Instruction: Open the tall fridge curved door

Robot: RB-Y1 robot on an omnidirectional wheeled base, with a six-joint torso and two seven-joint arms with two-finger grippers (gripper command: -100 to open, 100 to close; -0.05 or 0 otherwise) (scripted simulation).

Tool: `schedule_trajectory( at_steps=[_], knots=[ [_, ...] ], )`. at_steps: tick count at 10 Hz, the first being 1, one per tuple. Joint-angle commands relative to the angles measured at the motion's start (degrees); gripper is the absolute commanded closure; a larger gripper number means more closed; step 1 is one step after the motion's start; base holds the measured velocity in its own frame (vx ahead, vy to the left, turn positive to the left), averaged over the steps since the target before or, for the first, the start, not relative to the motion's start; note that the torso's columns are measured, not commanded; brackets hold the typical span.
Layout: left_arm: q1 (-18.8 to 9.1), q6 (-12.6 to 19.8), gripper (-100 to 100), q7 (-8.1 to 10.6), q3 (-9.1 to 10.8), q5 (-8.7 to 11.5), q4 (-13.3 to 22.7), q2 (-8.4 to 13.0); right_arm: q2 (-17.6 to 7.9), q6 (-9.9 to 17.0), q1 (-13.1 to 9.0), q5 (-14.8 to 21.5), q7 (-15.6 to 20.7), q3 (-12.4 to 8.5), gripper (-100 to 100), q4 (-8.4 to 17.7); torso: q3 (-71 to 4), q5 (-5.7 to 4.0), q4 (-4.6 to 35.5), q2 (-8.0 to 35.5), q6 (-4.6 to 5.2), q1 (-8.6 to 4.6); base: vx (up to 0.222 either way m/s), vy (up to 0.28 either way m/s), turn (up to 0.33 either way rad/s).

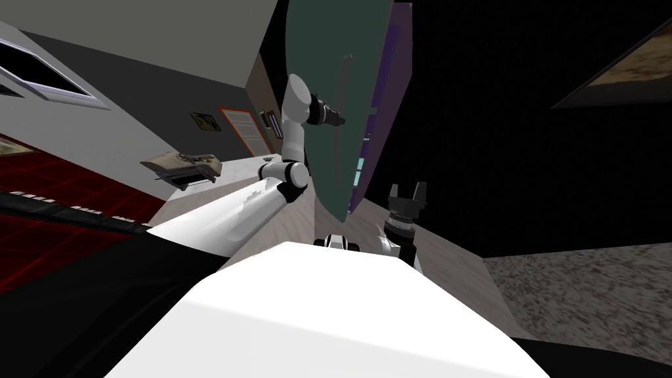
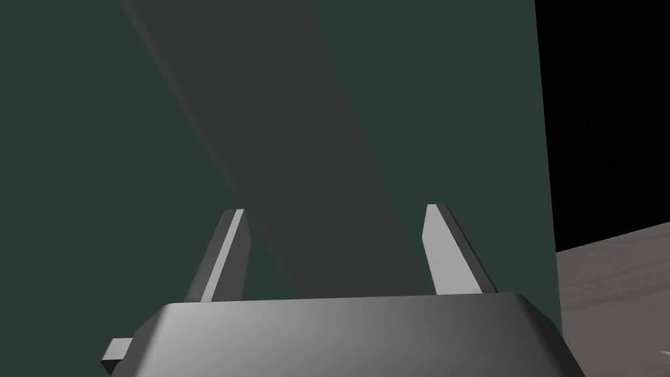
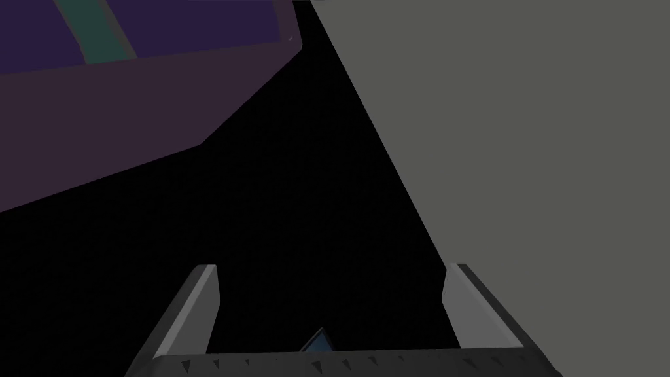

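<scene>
Handle runs lengthwise up green door; left tool spread at it.

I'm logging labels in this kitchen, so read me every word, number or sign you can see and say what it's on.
None can be read anywhere.
On the dark green fridge door and its grey handle: plain, with no label or brand.
On the red-framed sheet on the wall: faint lines, too small to read.
On the small framed picture beside it: no words can be made out.

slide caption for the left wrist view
Open left gripper lined up on the grey handle of the dark green door.
</scene>
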Motion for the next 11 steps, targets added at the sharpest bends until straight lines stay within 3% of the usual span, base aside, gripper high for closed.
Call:
schedule_trajectory(
  at_steps=[1,2,3,4,5,6,7,8,9,10,11],
  knots=[
    [-0.23,-1.47,100,2.06,-4.64,3.55,-0.19,1.69,-0.01,0.00,0.00,0.00,0.00,0.00,0,0.00,0.06,0.03,0.02,0.08,0.03,0.18,-0.085,0.277,-0.057],
    [0.08,-2.33,100,3.92,-6.63,5.87,-0.23,2.16,0.00,0.00,0.00,0.00,0.00,0.00,0,0.00,0.04,0.05,0.01,0.04,-0.01,0.12,-0.138,0.311,-0.063],
    [0.08,-2.33,100,3.92,-8.43,6.41,-0.23,2.16,-0.01,0.00,-0.01,0.00,0.00,-0.01,0,0.00,0.14,0.05,0.02,0.21,0.04,0.22,-0.103,0.248,-0.044],
    [0.39,-3.19,100,5.77,-10.40,8.66,-0.27,2.62,0.00,0.00,0.00,0.00,0.00,0.00,0,0.00,0.13,-0.03,0.01,0.13,0.07,-0.12,-0.089,0.311,-0.056],
    [0.39,-3.19,100,5.77,-12.22,9.27,-0.27,2.62,-0.01,0.00,0.00,0.00,0.00,-0.01,0,0.00,0.09,-0.06,0.00,0.09,0.14,0.00,-0.076,0.276,-0.061],
    [0.70,-4.05,100,7.63,-14.13,11.48,-0.31,3.08,0.00,0.00,0.00,0.00,0.00,0.00,0,0.00,0.09,-0.10,-0.06,0.06,0.14,-0.21,-0.108,0.304,-0.067],
    [0.70,-4.05,100,7.63,-15.95,12.13,-0.31,3.08,-0.01,0.00,0.00,0.00,0.00,-0.01,0,0.00,0.14,-0.12,-0.13,0.15,0.21,-0.16,-0.099,0.272,-0.045],
    [1.00,-4.91,100,9.48,-17.78,14.18,-0.35,3.54,0.00,0.00,0.00,0.00,0.00,0.00,0,0.00,0.21,-0.18,-0.15,0.17,0.24,-0.38,-0.116,0.286,-0.050],
    [1.00,-4.91,100,9.48,-19.49,14.99,-0.35,3.54,0.00,0.00,0.00,0.00,0.00,0.00,0,0.00,0.27,-0.25,-0.26,0.25,0.34,-0.43,-0.093,0.246,-0.043],
    [0.85,-5.05,100,9.26,-18.28,14.22,-0.34,3.49,0.00,0.00,0.00,0.00,0.00,0.00,0,0.00,0.28,-0.36,-0.30,0.21,0.42,-0.72,-0.036,0.100,-0.009],
    [1.10,-4.18,100,8.89,-18.55,15.70,-1.01,2.87,0.02,0.00,0.01,0.00,0.00,0.02,0,0.00,0.13,-0.48,-0.25,0.03,0.41,-1.15,-0.005,0.224,0.000]
  ],
)
